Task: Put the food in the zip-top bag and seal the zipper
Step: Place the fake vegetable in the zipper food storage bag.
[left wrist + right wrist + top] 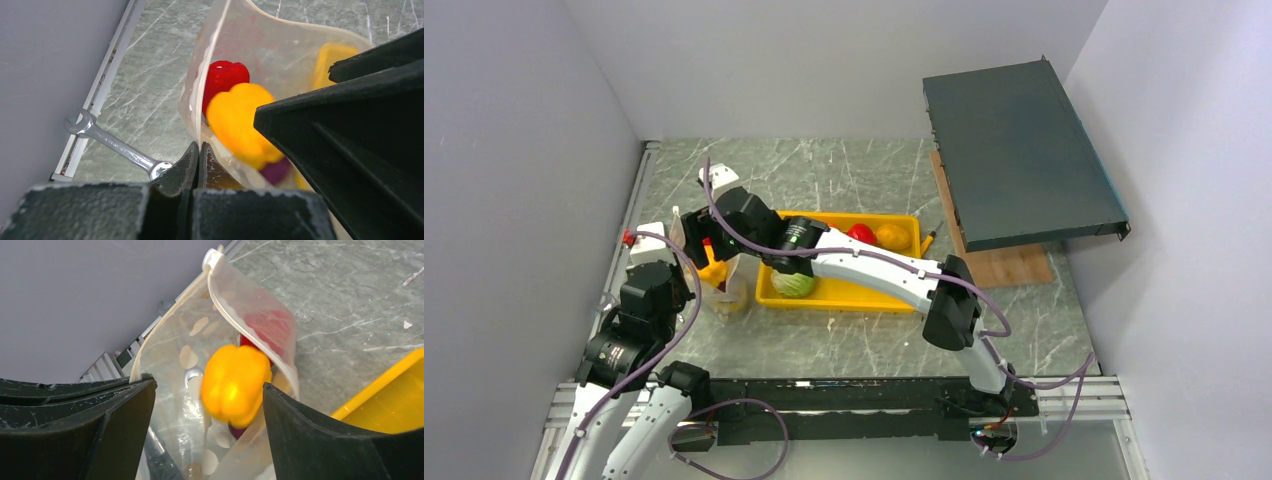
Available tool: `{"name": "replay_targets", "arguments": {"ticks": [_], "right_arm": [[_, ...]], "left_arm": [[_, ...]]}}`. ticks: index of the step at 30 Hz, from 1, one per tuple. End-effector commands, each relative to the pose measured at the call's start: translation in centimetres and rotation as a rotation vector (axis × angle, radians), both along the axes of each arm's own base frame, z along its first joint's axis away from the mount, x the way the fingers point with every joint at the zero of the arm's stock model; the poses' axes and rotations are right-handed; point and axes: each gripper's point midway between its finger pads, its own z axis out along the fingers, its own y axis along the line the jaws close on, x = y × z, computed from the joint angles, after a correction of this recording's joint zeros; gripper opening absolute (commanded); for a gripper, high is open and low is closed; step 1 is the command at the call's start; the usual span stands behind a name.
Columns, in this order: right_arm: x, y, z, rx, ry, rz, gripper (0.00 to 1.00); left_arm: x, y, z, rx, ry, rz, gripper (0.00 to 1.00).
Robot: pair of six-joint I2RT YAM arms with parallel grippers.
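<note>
The clear dotted zip-top bag (185, 355) stands open at the table's left (727, 292). My left gripper (199, 148) is shut on the bag's near edge and holds it up. My right gripper (207, 390) is open right above the bag's mouth, with the yellow pepper (235, 385) loose between its fingers, blurred, inside the mouth. In the bag lie the red pepper (225, 77), the yellow pepper (240, 122), a purple onion (275, 170) and a yellow piece (332, 55). The zipper (240, 325) runs along the open rim. The green cabbage (794, 285), red tomato (859, 233) and orange pumpkin (892, 237) sit in the yellow tray (844, 295).
A steel wrench (110, 142) lies on the table by the left rail, just beside the bag. A dark grey flat box (1019, 150) rests tilted on a wooden board (1009, 265) at the back right. White walls close in left and right.
</note>
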Motion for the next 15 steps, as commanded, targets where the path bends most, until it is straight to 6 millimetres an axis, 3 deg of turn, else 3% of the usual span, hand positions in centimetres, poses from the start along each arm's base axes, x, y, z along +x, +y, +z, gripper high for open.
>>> {"name": "replay_targets", "arguments": {"ticks": [1,9,15], "right_arm": [[0.5,-0.2,3.1,0.038,-0.055,-0.012,0.81],[0.1,-1.4,5.3,0.056,-0.081,-0.013,0.83],[-0.3,-4.0,7.7,0.075,-0.114,-0.033,0.84]], "left_arm": [[0.3,0.2,0.5,-0.008,-0.026,0.020,0.00],[0.3,0.1,0.4,-0.007,-0.025,0.017,0.00],[0.3,0.1,0.4,-0.006,-0.023,0.013,0.00]]}}
